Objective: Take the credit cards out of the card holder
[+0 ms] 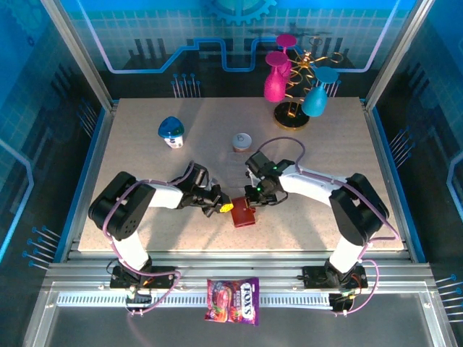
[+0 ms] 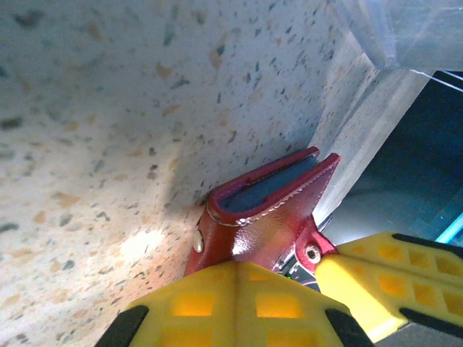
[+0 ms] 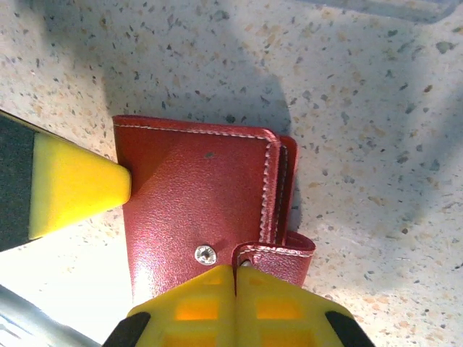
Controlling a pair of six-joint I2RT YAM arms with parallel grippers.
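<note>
**Operator:** The card holder (image 3: 202, 195) lies folded shut on the table (image 3: 362, 108), right at the tips of my right gripper (image 3: 236, 278). Blue edges of the credit cards (image 2: 269, 186) peek out between its covers, on the side facing my left gripper (image 2: 235, 271).

**Spotter:** What have you actually got hold of?

**Operator:** The right jaws are nearly together. The snap tab (image 3: 278, 254) runs into the seam between them, so I read that as a pinch on the tab's end. The left jaws are closed too, with the tip butted against the holder's edge, off to the left of my right fingers. I can't tell whether they've nipped a cover or are merely pressing it.

**Spotter:** So where does it go wrong?

**Operator:** The tab. It's glossy and I've only got its end, so I reckon a hard pull slides it out. If it does hold and the left isn't truly anchoring, the whole holder lifts or skids with me instead of opening.

**Spotter:** And the cards?

**Operator:** They sit tight in the fold. If the cover swings open fast they could spill, or slide toward the table's front edge, which is some way from the holder. Both sets of fingers are also crowded onto one small thing, so a wide move could knock them together.
</note>
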